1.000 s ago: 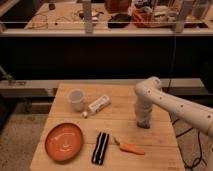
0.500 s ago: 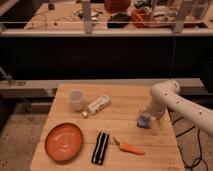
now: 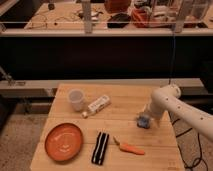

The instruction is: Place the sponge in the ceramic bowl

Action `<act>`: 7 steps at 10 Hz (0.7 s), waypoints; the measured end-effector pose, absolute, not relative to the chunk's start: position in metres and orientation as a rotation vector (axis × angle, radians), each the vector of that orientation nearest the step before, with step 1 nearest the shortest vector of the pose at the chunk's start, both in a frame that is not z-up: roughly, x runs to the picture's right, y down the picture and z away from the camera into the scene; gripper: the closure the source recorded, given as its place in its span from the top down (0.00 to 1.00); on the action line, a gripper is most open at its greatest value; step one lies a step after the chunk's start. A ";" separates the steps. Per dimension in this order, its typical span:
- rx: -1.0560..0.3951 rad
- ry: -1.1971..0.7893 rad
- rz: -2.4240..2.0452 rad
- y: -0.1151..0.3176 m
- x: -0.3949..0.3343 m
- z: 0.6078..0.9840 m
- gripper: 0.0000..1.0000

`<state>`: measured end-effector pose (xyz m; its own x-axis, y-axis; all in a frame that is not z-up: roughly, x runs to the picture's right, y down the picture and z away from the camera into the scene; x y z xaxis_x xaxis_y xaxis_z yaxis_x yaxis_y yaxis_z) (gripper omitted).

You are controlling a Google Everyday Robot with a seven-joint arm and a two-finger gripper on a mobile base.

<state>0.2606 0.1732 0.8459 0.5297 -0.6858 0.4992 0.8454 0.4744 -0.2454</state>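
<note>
Blue-grey sponge [image 3: 144, 121] at gripper [image 3: 149, 114], rt; orange ceramic bowl [image 3: 64, 142] front-left

We look through one camera, raised over the near edge of the wooden table [image 3: 125, 126], facing down across it toward the cluttered workbench [image 3: 60, 20]; the gripper [image 3: 145, 118] sits mid-right.

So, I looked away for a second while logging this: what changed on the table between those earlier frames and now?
The arm swung toward the right of the view, taking the gripper from over the sponge to just beside it; no grasp or release shows. The sponge, ceramic bowl, cup, tube, black object and carrot stayed put.
</note>
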 end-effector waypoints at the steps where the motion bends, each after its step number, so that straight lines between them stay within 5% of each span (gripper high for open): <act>1: -0.503 -0.352 -0.969 0.174 0.261 0.851 0.80; 3: -0.513 -0.356 -0.974 0.175 0.257 0.864 0.79; 7: -0.550 -0.368 -0.968 0.182 0.257 0.878 0.44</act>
<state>0.2570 0.1822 0.8785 0.5228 -0.6707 0.5262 0.8509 0.4485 -0.2737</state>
